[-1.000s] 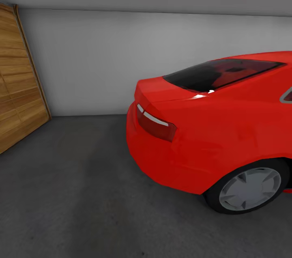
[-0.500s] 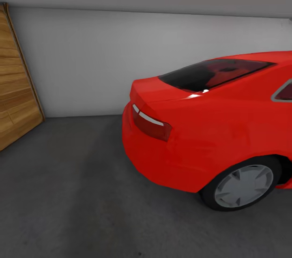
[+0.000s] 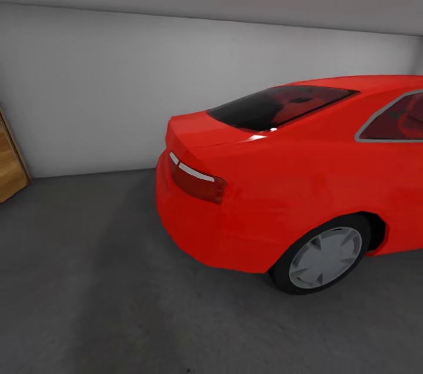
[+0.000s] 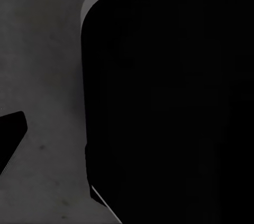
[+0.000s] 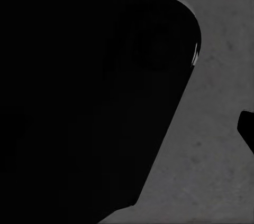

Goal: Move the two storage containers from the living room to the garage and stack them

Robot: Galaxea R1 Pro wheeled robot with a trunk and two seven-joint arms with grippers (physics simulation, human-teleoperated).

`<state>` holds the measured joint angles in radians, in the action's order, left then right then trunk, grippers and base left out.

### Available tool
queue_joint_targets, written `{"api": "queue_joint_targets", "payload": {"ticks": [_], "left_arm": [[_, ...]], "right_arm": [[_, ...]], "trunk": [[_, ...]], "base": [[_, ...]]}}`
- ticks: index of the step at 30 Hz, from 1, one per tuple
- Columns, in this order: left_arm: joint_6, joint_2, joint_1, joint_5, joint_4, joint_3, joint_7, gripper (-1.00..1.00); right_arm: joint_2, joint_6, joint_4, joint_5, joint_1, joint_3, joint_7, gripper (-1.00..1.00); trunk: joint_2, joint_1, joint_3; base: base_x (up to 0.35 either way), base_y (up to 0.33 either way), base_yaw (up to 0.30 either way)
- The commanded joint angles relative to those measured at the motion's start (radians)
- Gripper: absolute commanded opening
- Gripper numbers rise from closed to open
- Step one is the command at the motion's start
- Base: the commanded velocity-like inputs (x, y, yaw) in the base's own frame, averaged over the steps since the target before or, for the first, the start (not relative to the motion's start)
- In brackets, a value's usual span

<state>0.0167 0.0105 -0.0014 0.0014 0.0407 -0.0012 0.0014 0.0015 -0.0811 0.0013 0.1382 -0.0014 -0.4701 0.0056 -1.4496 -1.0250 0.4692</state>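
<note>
Head view: inside the garage, red car (image 3: 282, 186) parked on the dark concrete floor (image 3: 88, 280), grey wall (image 3: 106, 92) behind, wooden door (image 3: 10, 171) at the edge. Storage containers nowhere to be placed from here.

Left wrist view: dark robot body (image 4: 169, 102) over concrete. Claw state impossible to tell.

Right wrist view: same, dark body (image 5: 79, 92) above floor; claw spread or pressed, cannot tell.

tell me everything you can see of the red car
The red car is a glossy coupe seen from its rear quarter, parked on the dark grey concrete floor near the grey-white wall. Showing are a dark tinted rear window, a boot lid, a red tail light with a pale strip, and one rear wheel with a grey hubcap.
</note>
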Motion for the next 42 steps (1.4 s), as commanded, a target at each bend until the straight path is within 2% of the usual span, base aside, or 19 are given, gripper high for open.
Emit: {"api": "queue_joint_targets", "payload": {"ticks": [1, 30, 42], "left_arm": [[0.002, 0.000, 0.000, 0.000, 0.000, 0.000, 0.000, 1.00], [0.002, 0.000, 0.000, 0.000, 0.000, 0.000, 0.000, 1.00], [0.002, 0.000, 0.000, 0.000, 0.000, 0.000, 0.000, 1.00]], "right_arm": [[0.000, -0.003, 0.000, 0.011, 0.000, -0.008, 0.001, 1.00], [0.000, -0.008, 0.000, 0.011, 0.000, -0.009, 0.002, 1.00], [-0.009, -0.008, 0.000, 0.011, 0.000, -0.009, 0.002, 1.00]], "trunk": [[0.000, 0.000, 0.001], [0.000, 0.000, 0.001], [0.000, 0.000, 0.001]], "base": [[0.000, 0.000, -0.245], [0.000, 0.000, -0.245], [0.000, 0.000, -0.245]]}}
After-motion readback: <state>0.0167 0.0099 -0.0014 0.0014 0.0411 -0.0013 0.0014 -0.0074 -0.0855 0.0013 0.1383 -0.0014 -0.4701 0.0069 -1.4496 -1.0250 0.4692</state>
